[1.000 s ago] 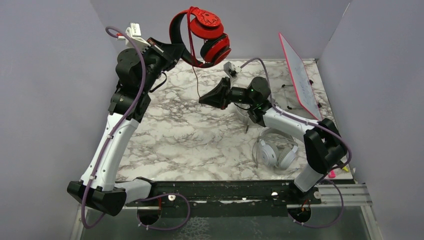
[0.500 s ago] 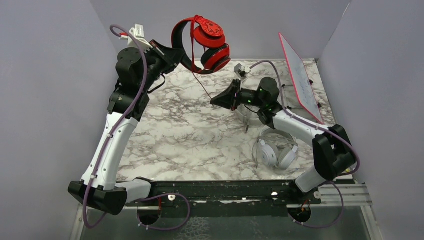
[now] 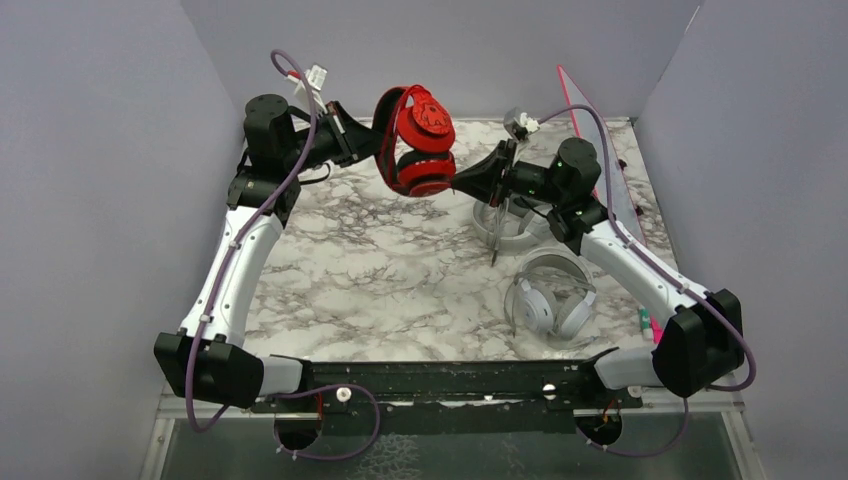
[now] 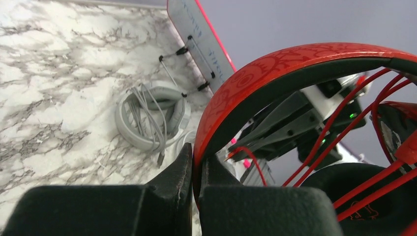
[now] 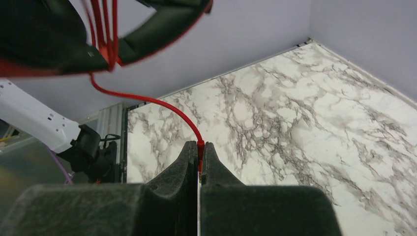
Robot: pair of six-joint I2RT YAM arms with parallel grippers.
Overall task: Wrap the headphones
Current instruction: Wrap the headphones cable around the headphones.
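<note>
The left gripper (image 4: 195, 158) is pinched shut on the red patterned band of the red-and-black over-ear headphones (image 3: 415, 140) and holds them in the air over the far middle of the white marble-patterned tabletop (image 3: 370, 275), the earcups stacked one above the other. Just right of them, the right gripper (image 5: 199, 147) points left with its fingers closed on the headphones' thin red cable (image 5: 147, 101). From that grip the cable curves up to the headset, where several red strands run across the band and the black earpads. Below the right arm, on the far right of the marble, lies a light grey headset (image 4: 127, 120) with its thin grey cable draped loosely over it. A white-silver headset (image 3: 545, 308) rests flat nearer the arm bases, also on the right. A red-framed whiteboard (image 4: 201, 34) stands tilted at the far right corner, behind the grey headset.
</note>
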